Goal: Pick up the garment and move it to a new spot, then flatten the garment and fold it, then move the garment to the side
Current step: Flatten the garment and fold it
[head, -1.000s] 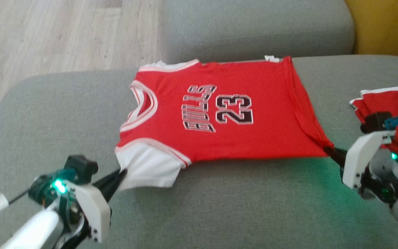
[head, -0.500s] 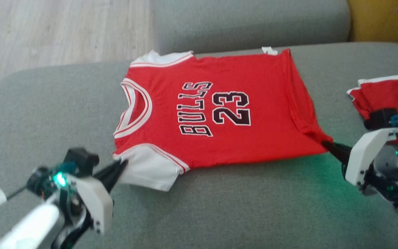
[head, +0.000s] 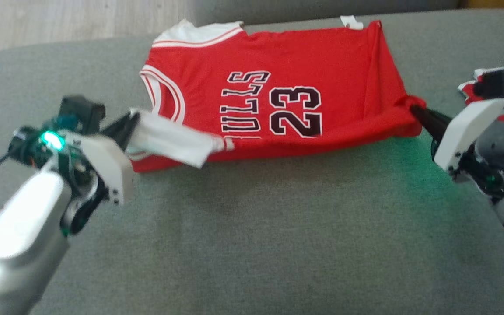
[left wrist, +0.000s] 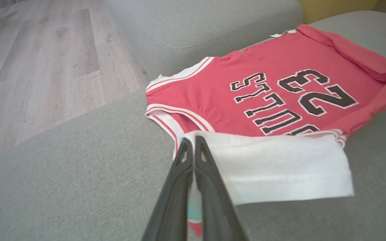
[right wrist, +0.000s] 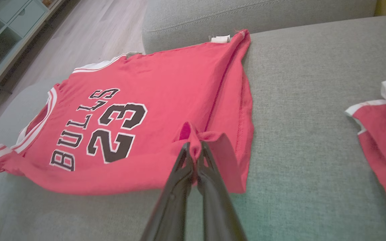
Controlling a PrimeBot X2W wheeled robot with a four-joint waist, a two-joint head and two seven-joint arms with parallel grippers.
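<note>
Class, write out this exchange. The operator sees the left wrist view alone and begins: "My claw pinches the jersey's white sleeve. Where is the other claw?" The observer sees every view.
Observer: The right claw is shut on the red jersey at its near hem corner, bunching the cloth there.
Operator: What lies beyond that arm?
Observer: A second red garment with white trim lies on the sofa cushion, apart from the jersey.
Operator: Anything off the sofa I should know of?
Observer: A pale blue shelf unit stands on the wooden floor, past the jersey's collar end.
</note>
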